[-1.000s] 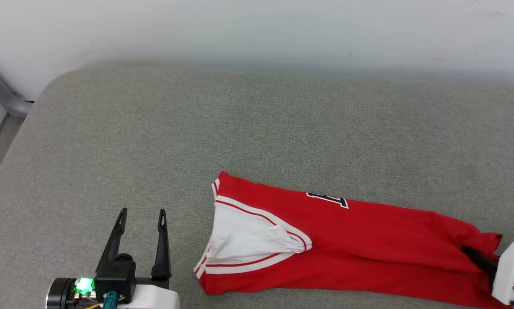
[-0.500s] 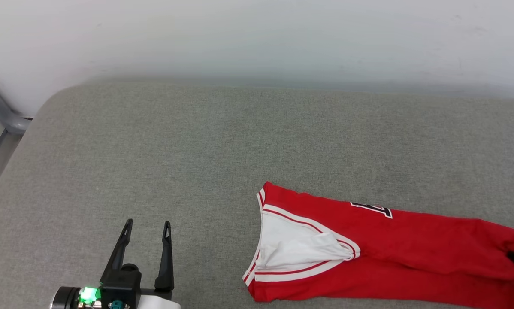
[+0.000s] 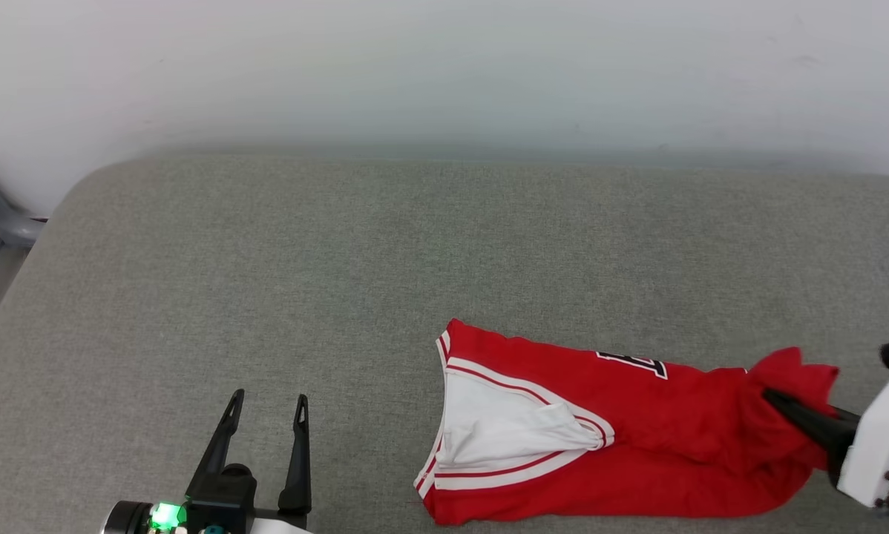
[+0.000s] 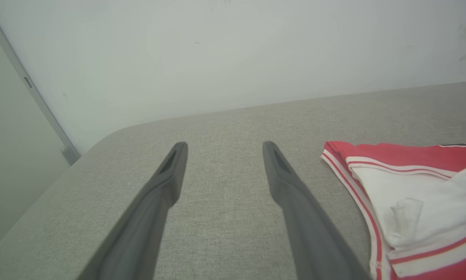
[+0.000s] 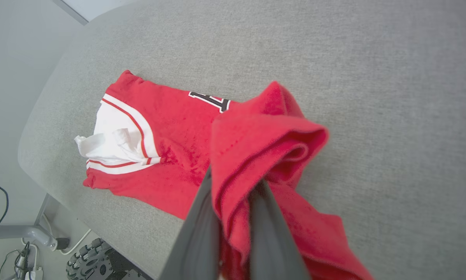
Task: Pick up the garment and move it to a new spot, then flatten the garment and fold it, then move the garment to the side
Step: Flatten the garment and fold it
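Matt cloth garment (image 3: 637, 478), coarse-woven tabletop (image 3: 340, 259)

— What carries everything here?

— A broad grey woven-fabric pad (image 3: 326, 252). Its rounded corner sits at the upper left of the frame, and it runs off the right edge.

— And what lies on it?

— A red soft-fabric T-shirt (image 3: 637, 452), lower right of centre, stretched left to right. Its white sleeve (image 3: 504, 430), with red-striped trim, lies flat at the left end. The right end is bunched and lifted off the pad.
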Available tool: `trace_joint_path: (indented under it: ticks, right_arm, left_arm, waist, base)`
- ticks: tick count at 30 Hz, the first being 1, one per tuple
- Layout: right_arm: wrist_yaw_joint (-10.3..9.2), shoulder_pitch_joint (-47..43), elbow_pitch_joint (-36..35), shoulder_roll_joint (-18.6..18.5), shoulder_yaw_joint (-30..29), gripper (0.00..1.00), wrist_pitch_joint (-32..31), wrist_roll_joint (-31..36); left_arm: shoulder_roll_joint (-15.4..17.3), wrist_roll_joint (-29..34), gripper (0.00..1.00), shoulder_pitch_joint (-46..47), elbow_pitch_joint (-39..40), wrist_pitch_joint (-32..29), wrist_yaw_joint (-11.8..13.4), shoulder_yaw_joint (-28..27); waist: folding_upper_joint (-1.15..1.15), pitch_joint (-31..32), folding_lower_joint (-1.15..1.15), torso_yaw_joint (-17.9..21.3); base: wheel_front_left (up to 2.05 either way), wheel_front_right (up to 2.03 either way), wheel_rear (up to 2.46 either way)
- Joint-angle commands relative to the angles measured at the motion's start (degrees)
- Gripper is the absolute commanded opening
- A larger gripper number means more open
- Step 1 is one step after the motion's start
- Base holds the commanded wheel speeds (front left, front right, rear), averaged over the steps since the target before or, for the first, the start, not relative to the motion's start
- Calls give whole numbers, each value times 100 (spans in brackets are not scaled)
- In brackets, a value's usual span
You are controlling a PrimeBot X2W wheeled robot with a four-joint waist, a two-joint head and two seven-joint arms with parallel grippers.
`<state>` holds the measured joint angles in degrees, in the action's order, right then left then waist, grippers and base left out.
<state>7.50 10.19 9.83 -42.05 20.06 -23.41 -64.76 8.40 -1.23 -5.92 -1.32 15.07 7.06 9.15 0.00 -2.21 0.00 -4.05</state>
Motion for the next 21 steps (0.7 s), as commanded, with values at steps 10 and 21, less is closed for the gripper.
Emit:
trace_joint_path:
  ticks: [10, 21]
  right_arm:
    - [-3, 588, -465, 999, 429, 0, -664, 809]
    - [-3, 1522, 202, 1754, 1383, 0, -517, 1415]
  left_arm:
    - [-93, 56, 100, 193, -51, 11, -89, 55]
    - [-138, 68, 100, 369, -108, 11, -140, 108]
  waist:
    - [0, -248, 0, -163]
    - [0, -425, 0, -339]
  base:
    - [0, 0, 0]
    - [0, 0, 0]
